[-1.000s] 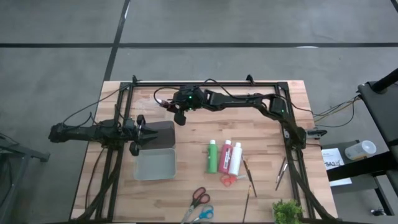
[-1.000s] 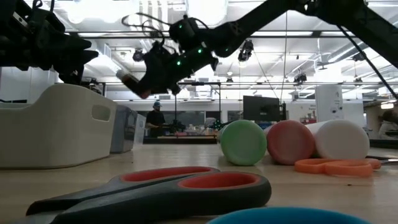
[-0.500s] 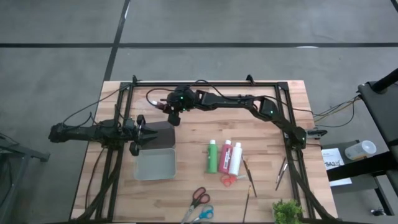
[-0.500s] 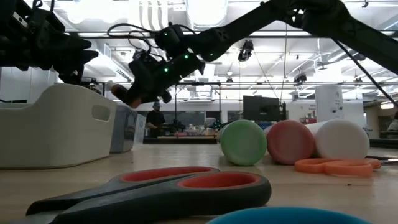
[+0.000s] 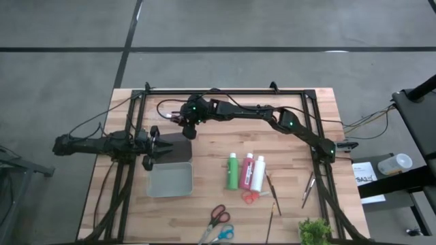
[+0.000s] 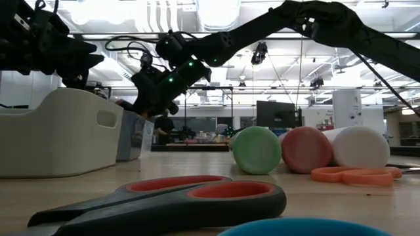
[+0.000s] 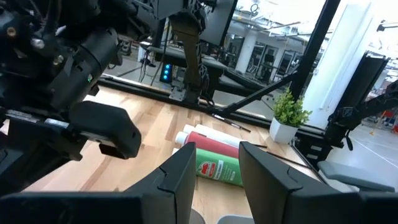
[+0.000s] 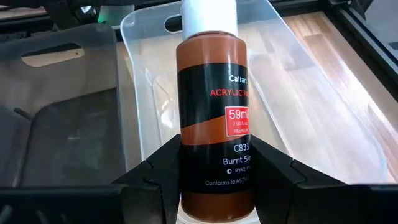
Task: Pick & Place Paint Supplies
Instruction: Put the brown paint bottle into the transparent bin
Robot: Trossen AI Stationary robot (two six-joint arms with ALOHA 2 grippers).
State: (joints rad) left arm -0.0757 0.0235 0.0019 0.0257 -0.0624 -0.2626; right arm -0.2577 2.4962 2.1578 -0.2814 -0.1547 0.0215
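My right gripper [image 5: 185,125] is over the far left part of the table, beside the dark tray [image 5: 178,145], shut on a brown paint bottle [image 8: 214,118] with a white cap. Past that cap lies a clear bin [image 8: 298,81]. The green bottle [image 5: 233,171], red bottle [image 5: 247,168] and white bottle [image 5: 258,173] lie side by side on the wood. Thin brushes [image 5: 271,186] lie to their right. My left gripper [image 5: 155,146] is open and waits at the left edge of the dark tray. My right gripper pinches the brown bottle's lower body [image 8: 214,168] between its two fingers [image 8: 163,163], one on each side. The white cap [image 8: 209,15] points away from the gripper. The bottle is lifted clear and slants with its cap end up.
A pale bin [image 5: 170,179] sits near the dark tray. Scissors lie at the near edge [image 5: 218,215], [image 5: 222,235], with an orange pair [image 5: 251,197] by the bottles. A small plant [image 5: 313,231] stands at the near right corner. Another brush [image 5: 308,189] lies by the right frame rail.
My right gripper has carried the brown bottle toward the table's left edge and somewhat lower, closing in on the bins. It has stayed shut on the bottle. The left arm and the three lying bottles have kept still.
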